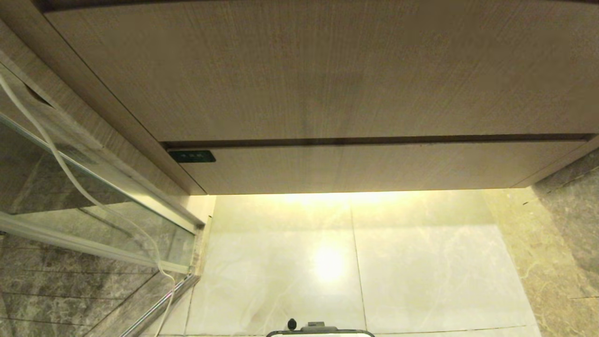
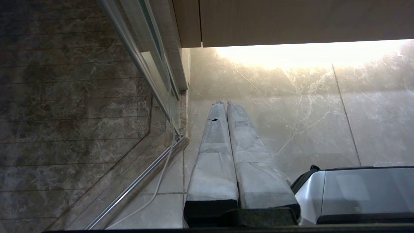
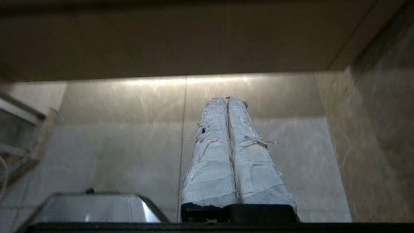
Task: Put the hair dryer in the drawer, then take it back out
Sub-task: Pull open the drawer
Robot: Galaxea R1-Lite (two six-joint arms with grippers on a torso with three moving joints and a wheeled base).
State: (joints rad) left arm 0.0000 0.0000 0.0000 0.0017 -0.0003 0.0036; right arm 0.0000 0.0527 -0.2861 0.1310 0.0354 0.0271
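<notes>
The drawer (image 1: 365, 168) is the low beige wood-grain front under a taller panel, pushed in flush, with a small black label (image 1: 192, 156) at its left end. The hair dryer is out of view. Neither arm shows in the head view. My left gripper (image 2: 225, 103) is shut and empty, its taped fingers pressed together above the pale floor tiles. My right gripper (image 3: 226, 99) is also shut with nothing held, pointing toward the lit gap below the drawer (image 3: 181, 45).
A glass shower partition (image 1: 93, 201) with a metal floor rail (image 1: 159, 304) stands at the left, and a thin white cord (image 1: 70, 178) hangs along it. A dark marble wall (image 1: 571, 234) closes the right side. My base's edge (image 1: 320, 330) shows at the bottom.
</notes>
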